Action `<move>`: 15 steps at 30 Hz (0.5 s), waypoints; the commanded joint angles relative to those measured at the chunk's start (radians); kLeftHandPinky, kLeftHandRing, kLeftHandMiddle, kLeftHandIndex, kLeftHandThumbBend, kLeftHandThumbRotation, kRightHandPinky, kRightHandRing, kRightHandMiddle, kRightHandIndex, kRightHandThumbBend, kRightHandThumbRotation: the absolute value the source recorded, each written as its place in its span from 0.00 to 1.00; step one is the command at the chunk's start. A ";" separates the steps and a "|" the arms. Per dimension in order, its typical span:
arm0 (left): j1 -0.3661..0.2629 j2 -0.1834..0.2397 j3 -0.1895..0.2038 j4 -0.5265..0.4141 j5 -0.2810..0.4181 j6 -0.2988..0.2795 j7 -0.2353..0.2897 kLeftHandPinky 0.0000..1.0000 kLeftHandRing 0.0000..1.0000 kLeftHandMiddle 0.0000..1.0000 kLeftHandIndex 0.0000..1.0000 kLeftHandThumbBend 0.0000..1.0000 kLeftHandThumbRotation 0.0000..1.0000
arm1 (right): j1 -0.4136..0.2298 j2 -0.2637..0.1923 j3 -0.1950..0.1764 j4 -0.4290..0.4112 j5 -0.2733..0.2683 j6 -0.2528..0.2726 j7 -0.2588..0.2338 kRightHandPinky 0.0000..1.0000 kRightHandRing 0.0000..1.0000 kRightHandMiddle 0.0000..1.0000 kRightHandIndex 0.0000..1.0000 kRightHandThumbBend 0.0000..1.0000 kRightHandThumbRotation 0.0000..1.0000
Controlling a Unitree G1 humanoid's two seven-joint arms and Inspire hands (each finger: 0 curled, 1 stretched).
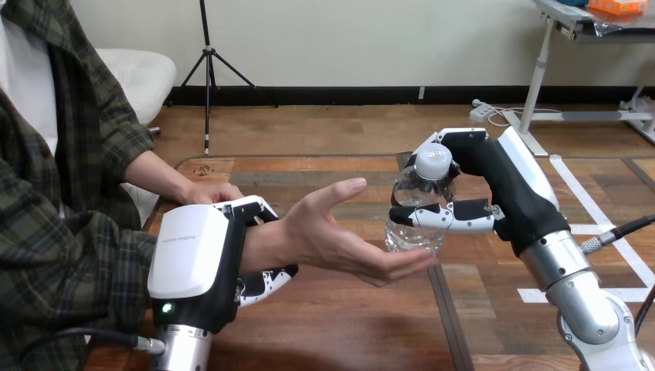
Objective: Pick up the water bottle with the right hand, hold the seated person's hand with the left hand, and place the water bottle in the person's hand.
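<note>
Now, take the person's hand (332, 236) as your landmark: it lies palm up and open above the middle of the wooden table (347, 325), fingers pointing toward your right arm.

Just behind that palm, at the person's wrist (259, 247), sits your left hand (197, 263). Its fingers and thumb curl round the wrist from above and below, gripping it. Strictly, you hold the wrist, not the palm itself.

Just past the fingertips of the open palm stands the water bottle (417, 189), clear plastic with a white cap, upright and lifted off the table. Your right hand (502, 185) is wrapped round it, fingers over the shoulder near the cap and thumb across the front. The bottle's base meets the person's fingertips; you cannot tell whether they touch or merely overlap.

By this reckoning, two parts look done: the bottle is picked up and the person's arm is steadied. What is left is to bring the bottle fully over the palm, set it down there, and loosen your right fingers.
</note>
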 commanded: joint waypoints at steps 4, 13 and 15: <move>-0.014 -0.025 -0.051 -0.096 0.016 -0.052 -0.015 0.26 0.30 0.36 0.42 0.85 0.00 | -0.139 -0.010 -0.006 0.010 0.001 -0.049 -0.005 0.36 0.41 0.44 0.43 0.69 0.00; -0.004 -0.031 -0.066 -0.121 0.015 -0.062 -0.026 0.25 0.30 0.36 0.42 0.85 0.00 | -0.159 -0.004 -0.003 0.034 0.004 -0.064 0.002 0.36 0.41 0.45 0.43 0.69 0.00; -0.002 -0.032 -0.070 -0.126 0.015 -0.065 -0.027 0.25 0.30 0.36 0.42 0.85 0.00 | -0.161 -0.001 -0.001 0.032 0.001 -0.060 0.001 0.36 0.41 0.45 0.43 0.69 0.00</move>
